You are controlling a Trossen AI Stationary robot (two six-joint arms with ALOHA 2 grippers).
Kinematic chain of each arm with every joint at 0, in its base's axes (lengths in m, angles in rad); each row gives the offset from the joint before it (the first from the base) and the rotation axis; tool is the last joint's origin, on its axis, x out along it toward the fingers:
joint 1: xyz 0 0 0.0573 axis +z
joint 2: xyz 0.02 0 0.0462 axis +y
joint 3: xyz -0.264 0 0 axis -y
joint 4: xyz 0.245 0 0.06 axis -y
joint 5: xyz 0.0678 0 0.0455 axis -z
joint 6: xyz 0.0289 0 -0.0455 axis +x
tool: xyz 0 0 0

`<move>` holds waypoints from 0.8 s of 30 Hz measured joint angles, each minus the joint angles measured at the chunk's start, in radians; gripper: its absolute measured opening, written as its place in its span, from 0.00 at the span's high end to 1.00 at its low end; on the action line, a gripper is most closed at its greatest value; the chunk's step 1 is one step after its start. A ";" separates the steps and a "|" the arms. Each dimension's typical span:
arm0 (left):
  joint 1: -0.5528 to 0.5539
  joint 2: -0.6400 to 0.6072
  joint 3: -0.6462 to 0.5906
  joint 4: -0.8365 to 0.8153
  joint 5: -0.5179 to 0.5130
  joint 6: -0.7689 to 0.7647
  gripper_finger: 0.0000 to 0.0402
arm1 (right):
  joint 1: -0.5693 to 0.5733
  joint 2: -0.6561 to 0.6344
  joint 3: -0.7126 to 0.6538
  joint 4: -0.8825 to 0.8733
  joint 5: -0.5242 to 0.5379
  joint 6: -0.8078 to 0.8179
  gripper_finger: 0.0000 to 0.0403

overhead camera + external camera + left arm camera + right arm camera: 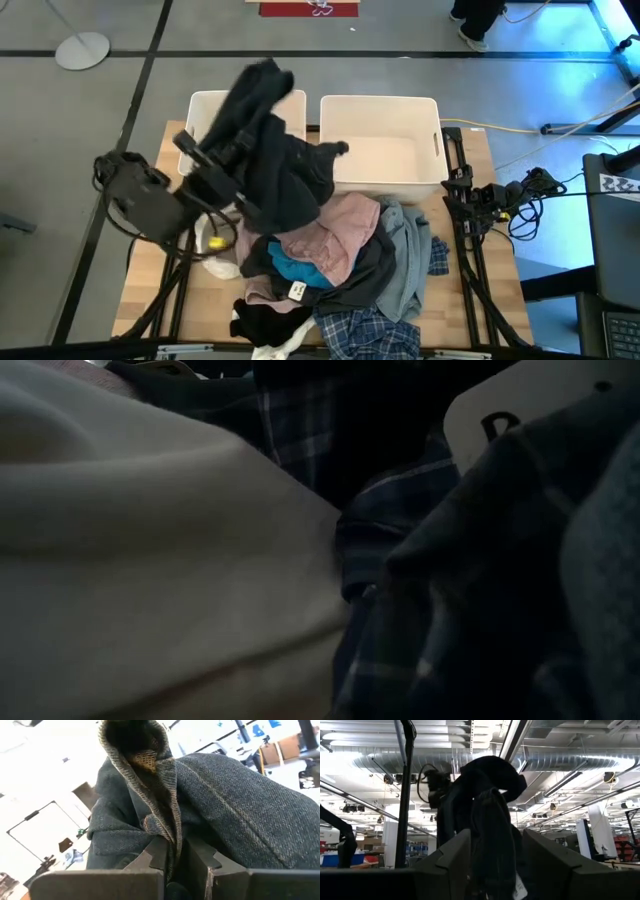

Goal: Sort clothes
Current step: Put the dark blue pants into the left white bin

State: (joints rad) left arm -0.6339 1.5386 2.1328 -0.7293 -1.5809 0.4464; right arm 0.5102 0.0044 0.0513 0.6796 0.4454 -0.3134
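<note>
1. The left pincer (177,857) is clenched on a dark grey garment (265,140), its two fingers (152,857) pinching a fold of the twill cloth between them.
2. Seen from above, that garment hangs raised over the tabletop (150,290), draped partly across the left white bin (205,105) and reaching towards the edge of the right white bin (380,150).
3. The left arm comes in from the left side of the tabletop, beside the left bin.
4. The rest of the clothes lie heaped (340,270) in front of the bins: a pink piece (335,235), a teal piece (295,270), a grey-blue piece (405,260), blue plaid (365,335) at the near edge, black (265,320) near the front left.
5. The right arm sits folded at the right edge of the tabletop; its pincer (495,865) stands part open, nothing clearly gripped, with the raised dark garment (487,820) seen past its fingers.
6. At tabletop height, pale cloth (150,580) and plaid fabric (400,510) fill the frame.
</note>
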 joint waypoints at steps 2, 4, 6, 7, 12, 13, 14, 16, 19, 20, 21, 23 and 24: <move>0.009 -0.015 0.002 0.093 0.000 0.103 0.93 | 0.000 0.000 0.000 0.000 0.000 0.001 0.55; 0.023 -0.033 0.002 0.193 0.000 0.203 0.93 | 0.000 0.000 0.000 0.000 0.000 0.002 0.55; 0.036 -0.054 0.003 0.278 -0.001 0.290 0.93 | 0.000 0.000 0.000 0.000 0.000 0.002 0.55; 0.044 -0.064 0.003 0.316 -0.004 0.338 0.93 | 0.000 0.000 0.000 0.000 0.001 0.002 0.55; 0.104 -0.124 0.004 0.347 -0.001 0.429 0.93 | 0.000 0.000 0.000 -0.006 0.016 0.002 0.55; 0.122 -0.134 0.004 0.347 -0.001 0.429 0.93 | 0.000 0.000 0.000 -0.012 0.016 0.002 0.55; 0.140 -0.144 0.004 0.348 -0.002 0.430 0.94 | 0.000 0.000 0.000 -0.019 0.016 0.002 0.55; 0.177 -0.160 0.004 0.348 -0.003 0.450 0.94 | 0.000 0.000 0.000 -0.027 0.018 0.002 0.55; 0.265 -0.178 0.004 0.349 0.025 0.456 0.94 | 0.000 0.000 0.000 -0.027 0.032 0.002 0.55; 0.300 -0.183 0.004 0.357 0.042 0.462 0.94 | 0.000 0.000 0.000 -0.027 0.036 0.002 0.55; 0.333 -0.187 0.004 0.371 0.061 0.475 0.94 | 0.000 0.000 0.000 -0.027 0.042 -0.002 0.55; 0.395 -0.191 0.004 0.430 0.111 0.506 0.94 | 0.000 0.000 0.000 -0.027 0.047 -0.011 0.55; 0.422 -0.191 0.004 0.477 0.136 0.530 0.94 | 0.000 0.000 0.000 -0.027 0.053 -0.019 0.55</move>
State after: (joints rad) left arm -0.2117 1.3472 2.1365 -0.2526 -1.4453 0.9762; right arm 0.5102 0.0044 0.0513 0.6523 0.4988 -0.3329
